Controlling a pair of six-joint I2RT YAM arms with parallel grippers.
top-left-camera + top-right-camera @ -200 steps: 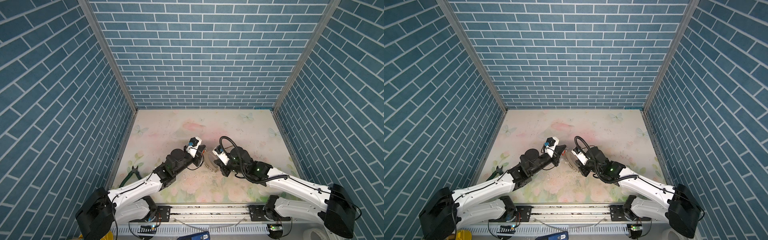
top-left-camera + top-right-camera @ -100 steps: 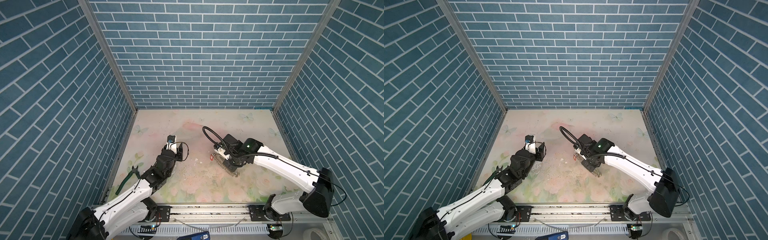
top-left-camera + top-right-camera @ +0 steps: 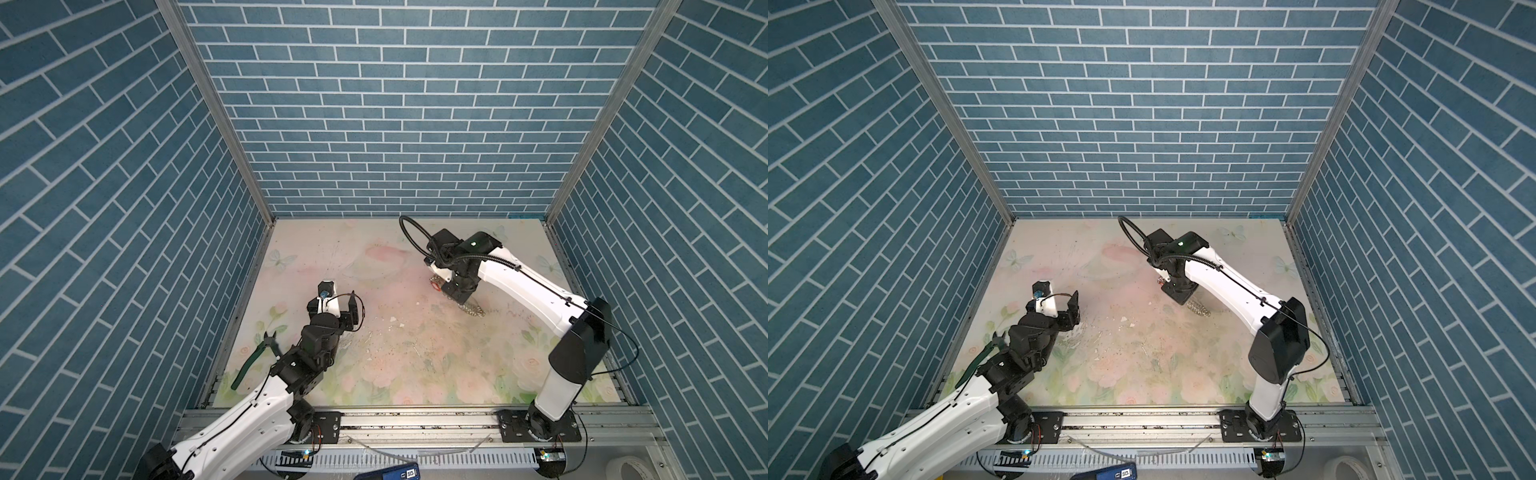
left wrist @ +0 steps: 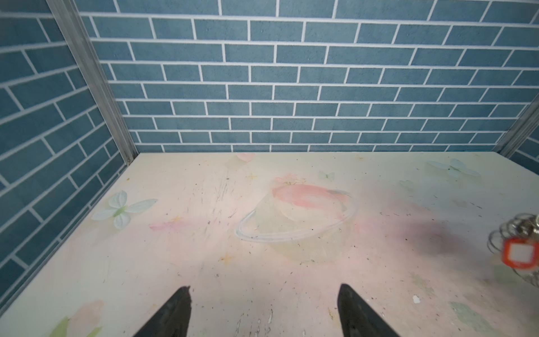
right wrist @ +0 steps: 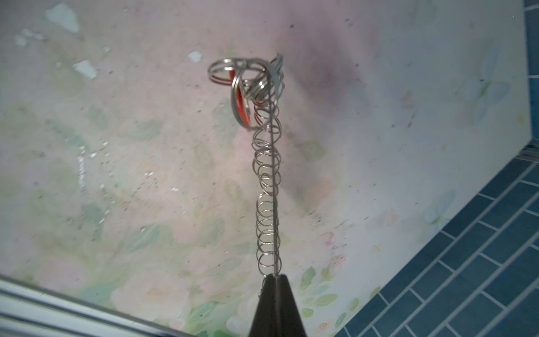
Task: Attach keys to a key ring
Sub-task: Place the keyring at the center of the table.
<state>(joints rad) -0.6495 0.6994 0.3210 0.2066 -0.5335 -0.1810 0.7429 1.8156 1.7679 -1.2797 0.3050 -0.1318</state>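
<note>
Right wrist view: right pincer (image 5: 275, 280) squeezed shut on the rim of the key ring (image 5: 273, 186), edge-on above the counter (image 5: 116, 146) in the middle of the view, orange-red key tag (image 5: 241, 108) dangling off it among the silver rings (image 5: 267, 233). Left pincer (image 4: 264, 294) spread wide and empty over on the left. Probably light, stiff, slippery wire, so best grabbed on bare hoop, not fringe.

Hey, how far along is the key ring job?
Looks done: the orange-red key tag hangs among the silver rings on the key ring. In hand: the right gripper is shut on the hoop's wire; the left gripper is open and empty. Left: likely only setting the ring down, though I can't confirm the tag's loop is threaded.
</note>
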